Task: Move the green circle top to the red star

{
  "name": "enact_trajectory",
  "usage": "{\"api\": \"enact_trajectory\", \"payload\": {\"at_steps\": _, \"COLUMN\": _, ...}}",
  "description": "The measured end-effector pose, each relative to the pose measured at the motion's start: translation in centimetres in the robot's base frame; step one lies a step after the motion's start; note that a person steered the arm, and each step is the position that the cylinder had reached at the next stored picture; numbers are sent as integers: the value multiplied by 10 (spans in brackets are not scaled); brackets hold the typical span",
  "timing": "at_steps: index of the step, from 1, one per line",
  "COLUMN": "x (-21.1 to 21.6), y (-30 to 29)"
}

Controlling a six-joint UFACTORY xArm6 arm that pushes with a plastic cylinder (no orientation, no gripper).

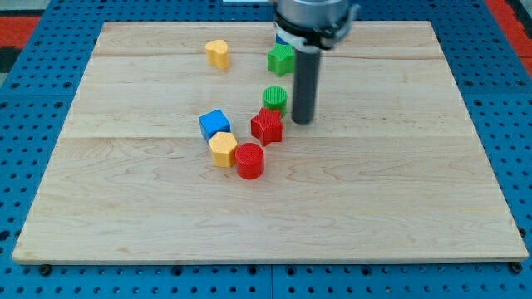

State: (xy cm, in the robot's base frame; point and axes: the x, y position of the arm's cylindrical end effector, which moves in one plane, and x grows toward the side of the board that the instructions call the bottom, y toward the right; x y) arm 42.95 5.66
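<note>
The green circle point(275, 99) sits just above the red star point(267, 126), touching or nearly touching its upper edge, near the board's middle. My tip point(302, 121) stands on the board just to the right of both, level with the red star's upper part and a small gap from it. The rod rises from there to the arm at the view's top.
A green star point(281, 59) and a partly hidden blue block point(283, 38) lie under the arm at the top. A yellow heart point(218, 53) is at upper left. A blue cube point(214, 124), yellow hexagon point(223, 149) and red cylinder point(248, 160) cluster left of the red star.
</note>
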Motion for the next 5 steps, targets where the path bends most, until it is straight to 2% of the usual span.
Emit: {"api": "enact_trajectory", "payload": {"at_steps": 5, "x": -10, "y": -20}}
